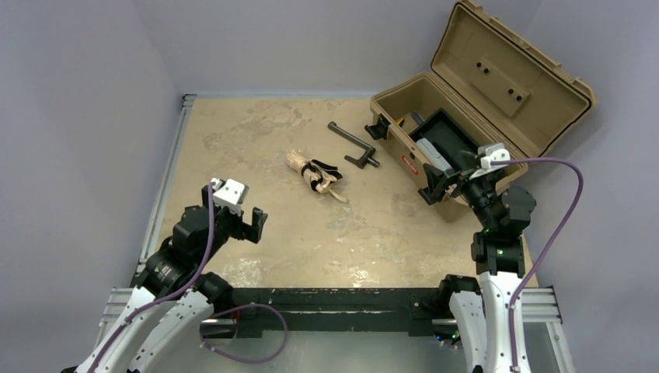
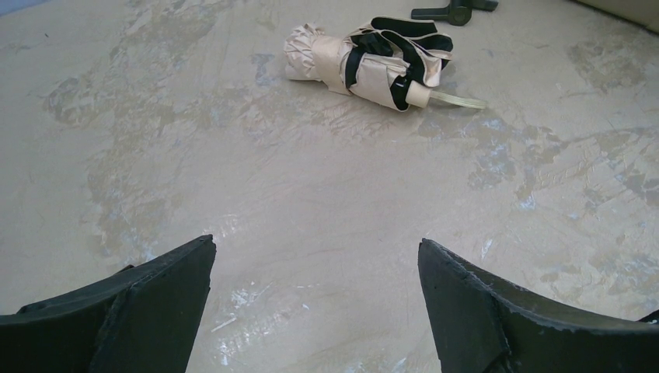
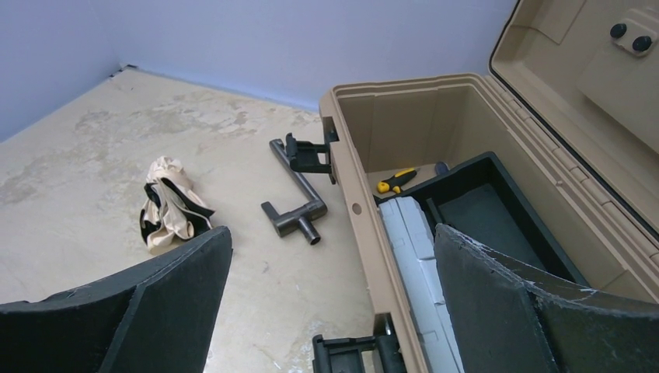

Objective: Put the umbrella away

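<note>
Left arm [image 1: 167,264] folded low and reaching forward; left claw [image 2: 316,245] spread wide, gripping nothing. Right arm [image 1: 497,233] raised more upright; right claw [image 3: 332,231] likewise spread wide, gripping nothing.

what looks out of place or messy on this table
The umbrella lies loosely bundled on the table, its fabric bunched and unevenly wrapped, outside the open case. An L-shaped metal bar also lies loose beside the case. Nothing looks spilled or broken.

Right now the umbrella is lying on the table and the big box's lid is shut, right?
Not quite. The lid of the box is open and tipped back, as the top view shows. The umbrella does lie on the table.
</note>
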You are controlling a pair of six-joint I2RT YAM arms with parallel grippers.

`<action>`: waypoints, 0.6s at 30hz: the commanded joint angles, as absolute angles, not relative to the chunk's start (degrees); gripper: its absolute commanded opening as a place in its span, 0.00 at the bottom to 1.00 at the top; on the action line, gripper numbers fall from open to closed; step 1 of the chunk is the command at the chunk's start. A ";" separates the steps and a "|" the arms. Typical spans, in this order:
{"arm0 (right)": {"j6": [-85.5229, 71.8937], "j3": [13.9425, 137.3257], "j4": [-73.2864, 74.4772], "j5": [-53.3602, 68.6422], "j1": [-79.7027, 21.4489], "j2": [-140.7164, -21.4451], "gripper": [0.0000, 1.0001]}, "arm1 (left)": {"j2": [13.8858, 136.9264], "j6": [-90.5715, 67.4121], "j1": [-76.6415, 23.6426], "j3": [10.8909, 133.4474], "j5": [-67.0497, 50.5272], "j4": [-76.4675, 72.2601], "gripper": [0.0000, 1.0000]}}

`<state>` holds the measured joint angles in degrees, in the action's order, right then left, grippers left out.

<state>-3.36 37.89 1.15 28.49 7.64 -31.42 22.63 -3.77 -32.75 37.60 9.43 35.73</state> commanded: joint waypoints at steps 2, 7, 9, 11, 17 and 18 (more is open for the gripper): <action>-2.90 37.62 -1.56 29.79 8.13 -30.80 0.99 | 22.03 -2.75 -32.47 39.46 9.93 35.35 1.00; -2.90 37.62 -1.53 29.86 8.09 -30.54 0.99 | 22.23 -2.74 -32.51 39.47 10.00 35.49 1.00; -2.90 37.62 -1.57 29.96 8.20 -30.43 0.99 | 22.40 -2.77 -32.50 39.46 9.95 35.50 1.00; -2.91 37.62 -1.48 29.92 8.24 -30.28 0.99 | 22.55 -2.80 -32.50 39.47 9.93 35.52 1.00; -2.73 37.53 -1.49 30.49 8.24 -30.02 0.99 | 22.69 -2.77 -32.44 39.53 9.84 35.65 1.00; -2.72 37.50 -1.42 30.50 8.25 -30.01 0.99 | 22.72 -2.77 -32.50 39.55 9.84 35.67 1.00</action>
<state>-3.03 37.87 0.73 29.61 7.94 -30.59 22.44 -3.77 -32.75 37.60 9.43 35.75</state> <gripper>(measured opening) 0.987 0.997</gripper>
